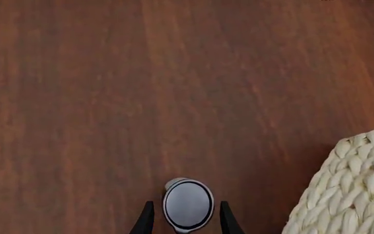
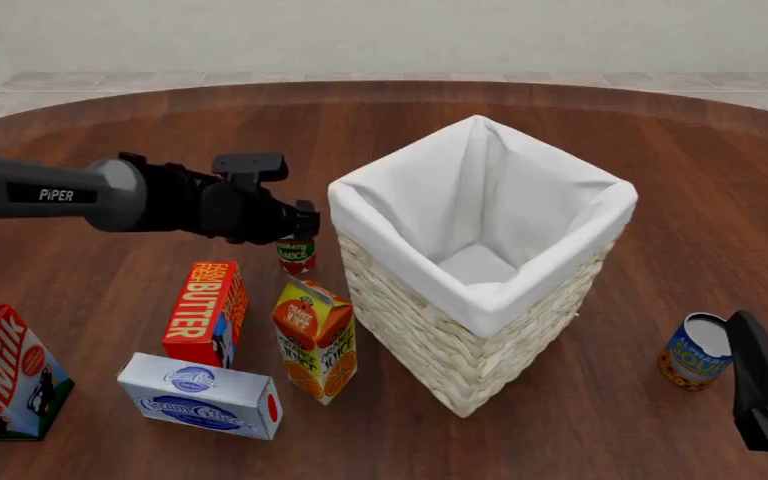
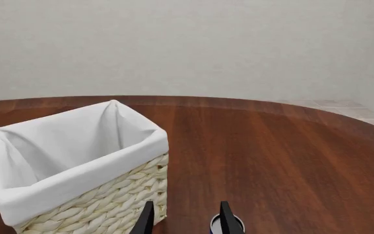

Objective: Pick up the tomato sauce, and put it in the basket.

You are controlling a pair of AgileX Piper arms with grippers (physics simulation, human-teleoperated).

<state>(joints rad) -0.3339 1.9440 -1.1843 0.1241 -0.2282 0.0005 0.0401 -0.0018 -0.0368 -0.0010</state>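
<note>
The tomato sauce [image 2: 296, 256], a small red can with a green-and-white label, stands on the table beside the basket's left corner. My left gripper [image 2: 297, 226] hangs directly over it, open. In the left wrist view the can's silver top [image 1: 188, 204] shows between the two dark fingers [image 1: 146, 218], with a small gap on each side. The basket [image 2: 544, 292] is tall, wicker and lined with white cloth; its woven wall [image 1: 356, 190] lies close to the can. My right gripper [image 2: 742, 328] rests open at the near right, and the basket [image 3: 109, 200] stands ahead of it.
A blue-and-orange can [image 2: 695, 350] stands just beside the right gripper. Left of the basket are an orange juice carton [image 2: 315, 342], a red butter box [image 2: 207, 312], a blue-and-white box [image 2: 200, 396] and a milk carton [image 2: 4, 372].
</note>
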